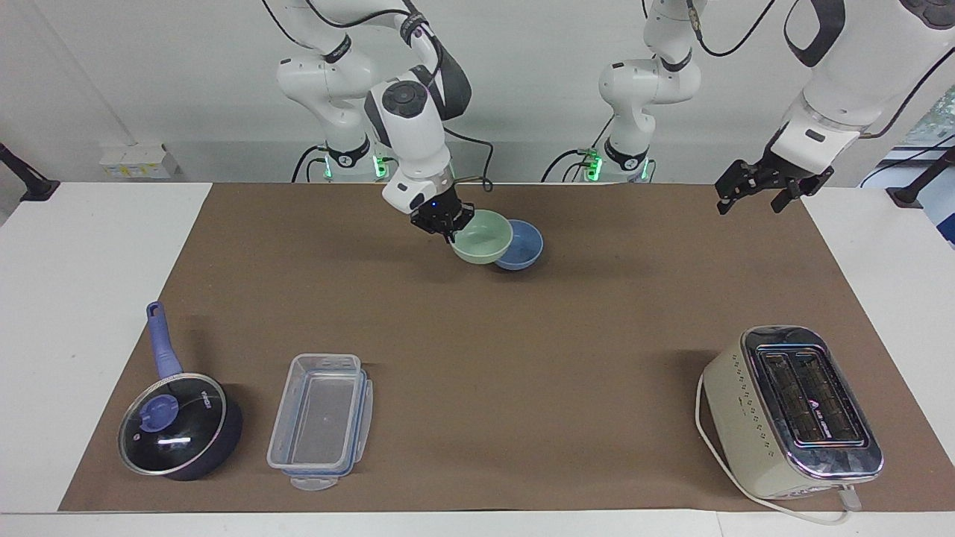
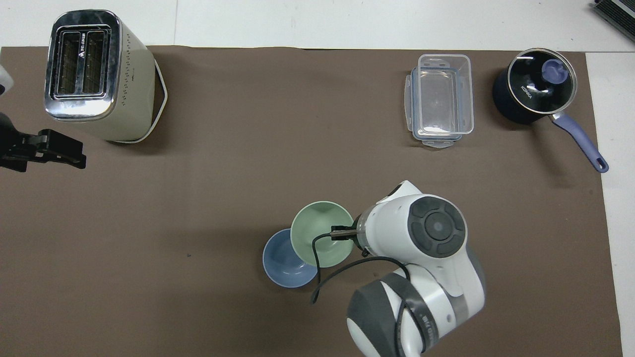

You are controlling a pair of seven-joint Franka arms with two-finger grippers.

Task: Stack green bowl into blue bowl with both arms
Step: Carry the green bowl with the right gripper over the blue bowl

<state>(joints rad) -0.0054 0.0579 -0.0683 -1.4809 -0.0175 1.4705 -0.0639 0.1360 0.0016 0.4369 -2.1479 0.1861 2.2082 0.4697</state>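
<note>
aloft, right gripper (image 1: 451, 230) clamping green bowl (image 1: 483, 236) rim, partly over blue bowl (image 1: 524, 245)

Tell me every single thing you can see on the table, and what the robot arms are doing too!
green bowl: one, pale mint green, held up in the air, partly over the blue bowl
blue bowl: one, light blue, on the mat near the robots, midway between the two arms
saucepan: one, dark blue with a glass lid, far from the robots, at the right arm's end
plastic container: one, clear, lid on, beside the saucepan
toaster: one, cream and chrome, far from the robots, at the left arm's end
mat: one, brown, covering the table
right gripper: one, black, shut on the green bowl's rim
left gripper: one, black, open, waiting over the mat's edge at its own end
</note>
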